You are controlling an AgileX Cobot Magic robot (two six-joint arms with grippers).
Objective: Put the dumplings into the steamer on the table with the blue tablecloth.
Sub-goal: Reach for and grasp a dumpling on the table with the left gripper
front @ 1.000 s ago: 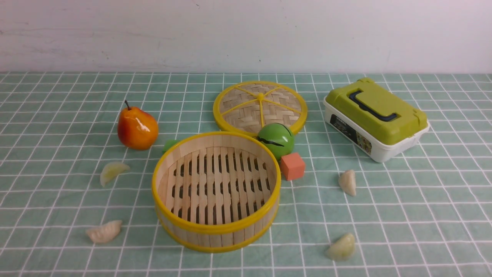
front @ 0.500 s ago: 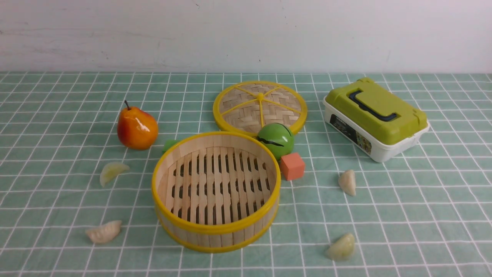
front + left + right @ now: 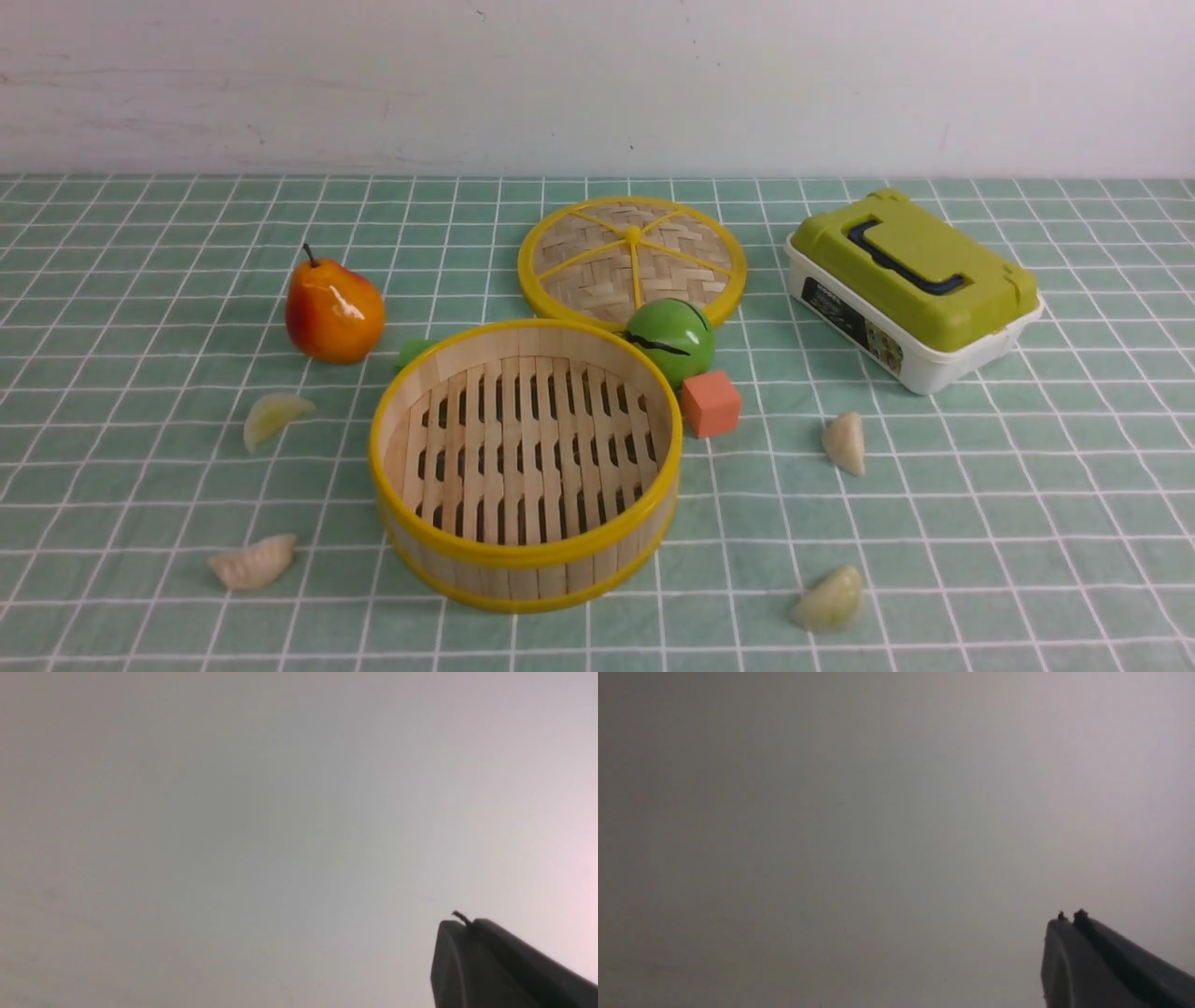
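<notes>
The steamer stands open and empty at the middle front of the table, on the blue tablecloth. Several dumplings lie on the cloth around it. Two are to its left, one farther back and one nearer. Two are to its right, one farther back and one nearer. Neither arm shows in the front view. The left gripper and the right gripper each show as dark fingers pressed together against a blank pale wall, holding nothing.
The woven lid lies flat behind the steamer. A green ball and an orange cube sit at the steamer's back right. A pear is at the left. A green-lidded box is at the right.
</notes>
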